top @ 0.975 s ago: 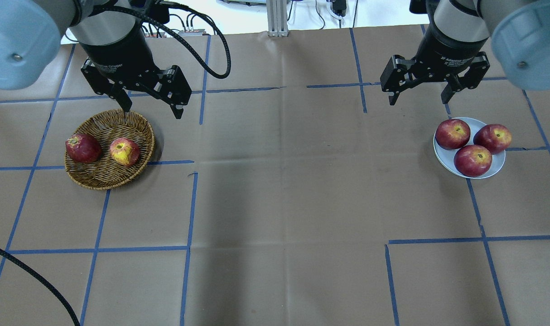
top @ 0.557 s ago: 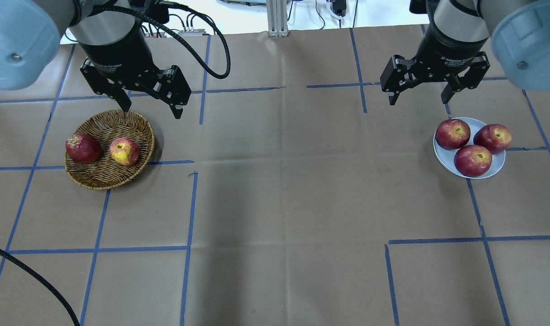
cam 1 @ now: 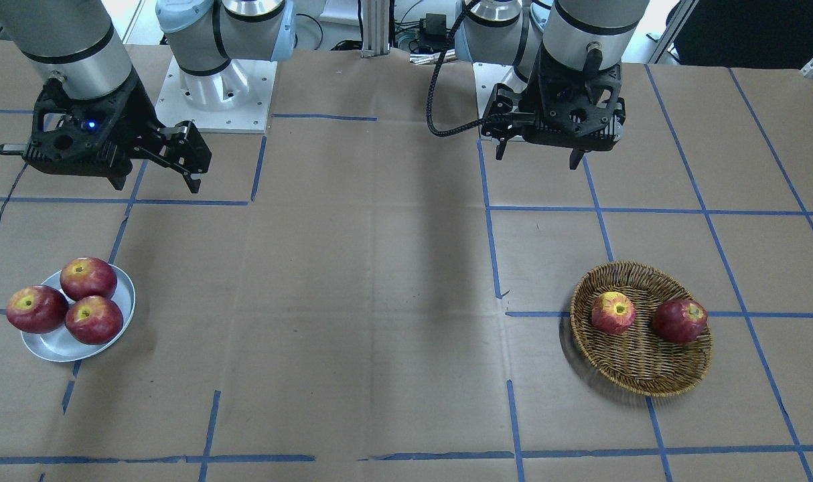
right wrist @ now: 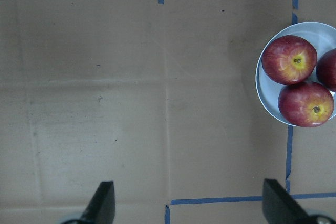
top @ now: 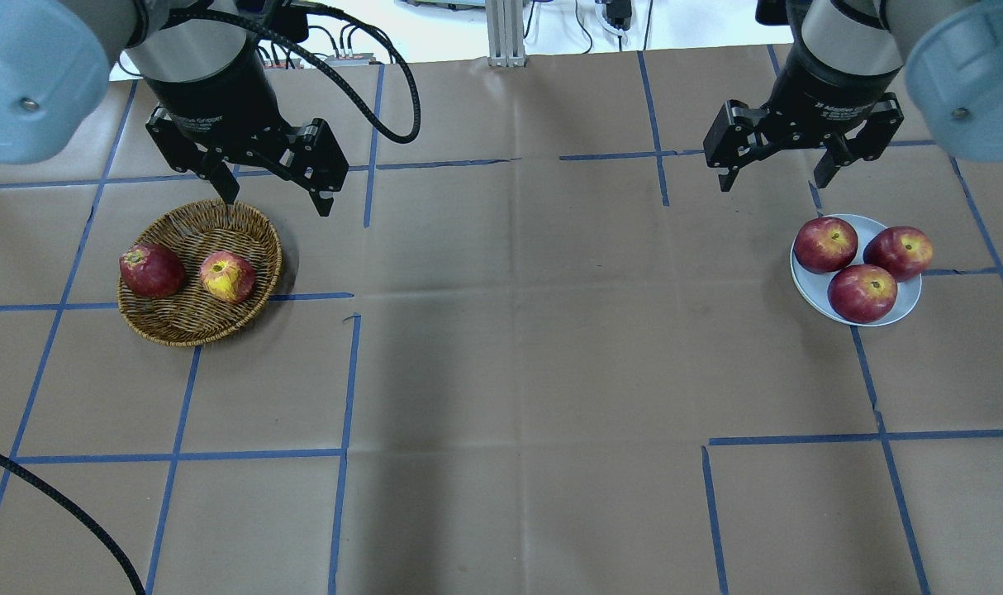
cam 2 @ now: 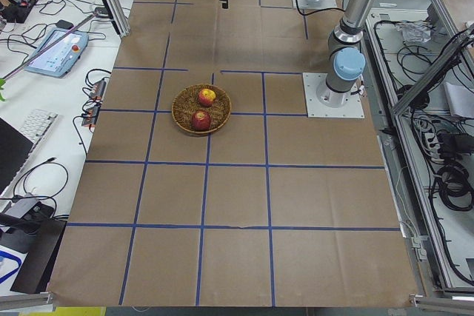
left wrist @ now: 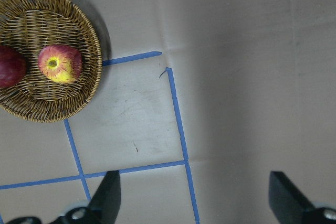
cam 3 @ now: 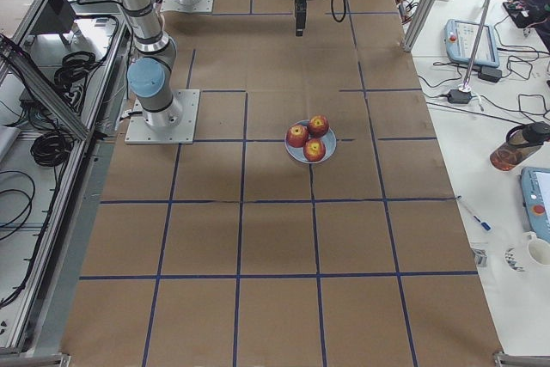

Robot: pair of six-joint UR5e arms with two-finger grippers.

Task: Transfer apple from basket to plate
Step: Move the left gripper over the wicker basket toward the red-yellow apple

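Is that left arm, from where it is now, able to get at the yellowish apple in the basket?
Probably yes: the left gripper hangs open close by the basket, and the apple lies uncovered, with a gap to the dark red apple beside it.

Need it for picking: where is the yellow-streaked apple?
Overhead view: the yellow-streaked light red apple lies in the round wicker basket at left, right of a dark red apple.
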